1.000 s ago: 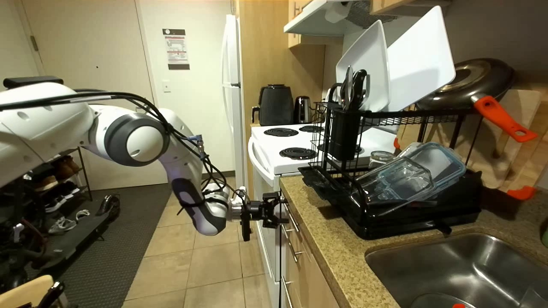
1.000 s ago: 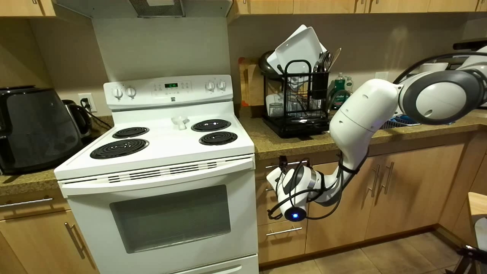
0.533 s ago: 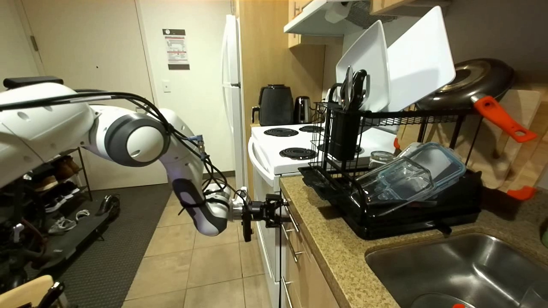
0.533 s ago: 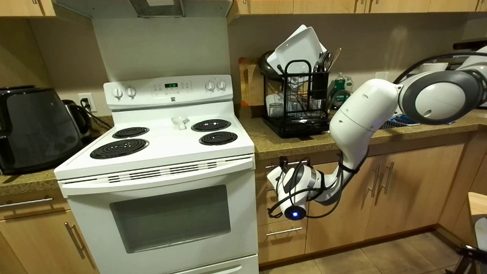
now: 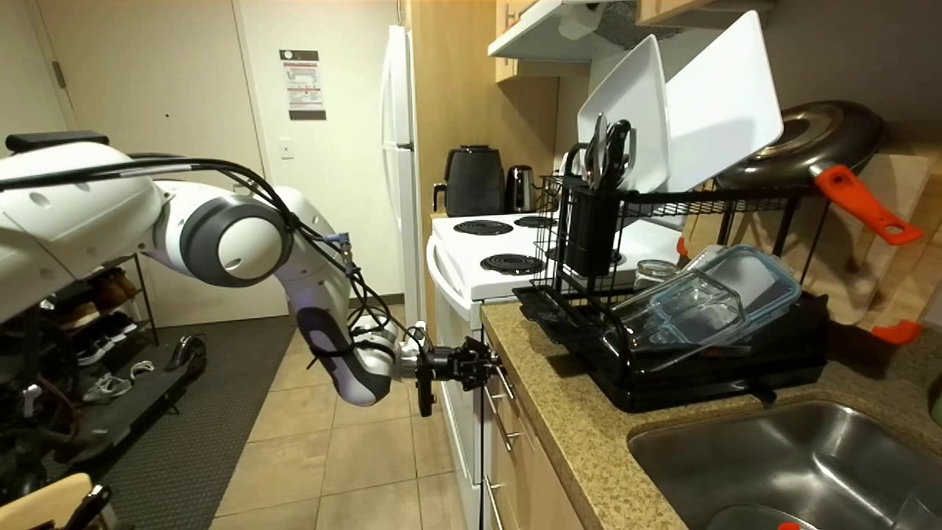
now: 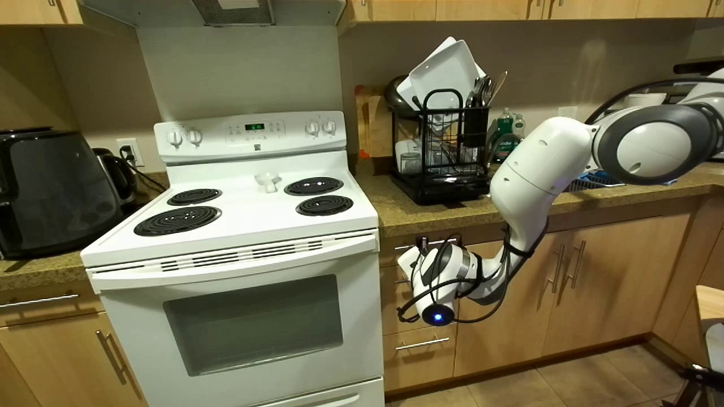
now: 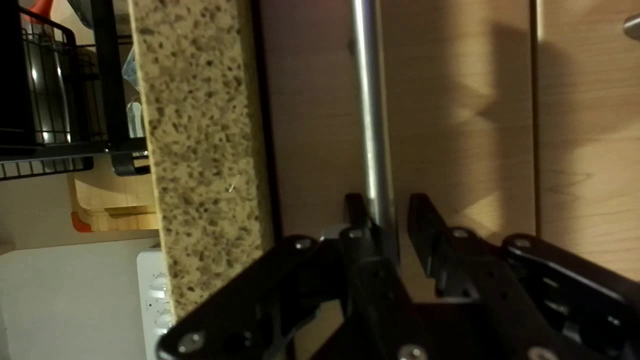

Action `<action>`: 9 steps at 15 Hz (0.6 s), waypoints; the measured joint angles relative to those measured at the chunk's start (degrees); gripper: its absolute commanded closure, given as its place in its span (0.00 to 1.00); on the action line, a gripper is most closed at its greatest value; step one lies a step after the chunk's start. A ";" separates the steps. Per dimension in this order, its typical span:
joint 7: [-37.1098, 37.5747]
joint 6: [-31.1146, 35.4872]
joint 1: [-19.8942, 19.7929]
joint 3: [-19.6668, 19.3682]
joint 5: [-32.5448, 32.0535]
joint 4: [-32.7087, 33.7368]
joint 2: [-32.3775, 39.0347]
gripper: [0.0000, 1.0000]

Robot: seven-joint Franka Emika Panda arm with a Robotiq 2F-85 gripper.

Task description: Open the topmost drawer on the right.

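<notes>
Gripper (image 7: 387, 207): black, angular, unclenched, its fingers astride the round steel handle (image 7: 374, 125), a gap visible along one. Top drawer (image 7: 430, 125): pale grained wood, closed beneath speckled counter (image 5: 548, 397), right of white stove (image 6: 254, 220). Tiled floor (image 5: 368, 456) below.

The top drawer (image 7: 430, 115) is pale wood with a long, thin, shiny metal handle (image 7: 372, 100). It is closed — its flat front stands up straight, just under the speckled surface (image 7: 205, 125) — and the handle runs sideways across it.
</notes>
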 measured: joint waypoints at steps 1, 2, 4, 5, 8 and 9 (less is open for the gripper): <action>0.00 -0.45 0.05 0.06 0.06 0.00 -0.07 0.99; -0.01 -0.84 0.07 0.13 0.12 0.00 -0.11 0.96; -0.04 -0.94 0.11 0.13 0.12 -0.01 -0.09 0.96; -0.04 -0.94 0.12 0.13 0.12 -0.02 -0.09 0.96; -0.04 -1.18 0.29 0.13 0.12 -0.36 -0.21 0.96; -0.03 -1.40 0.45 0.13 0.12 -0.80 -0.39 0.96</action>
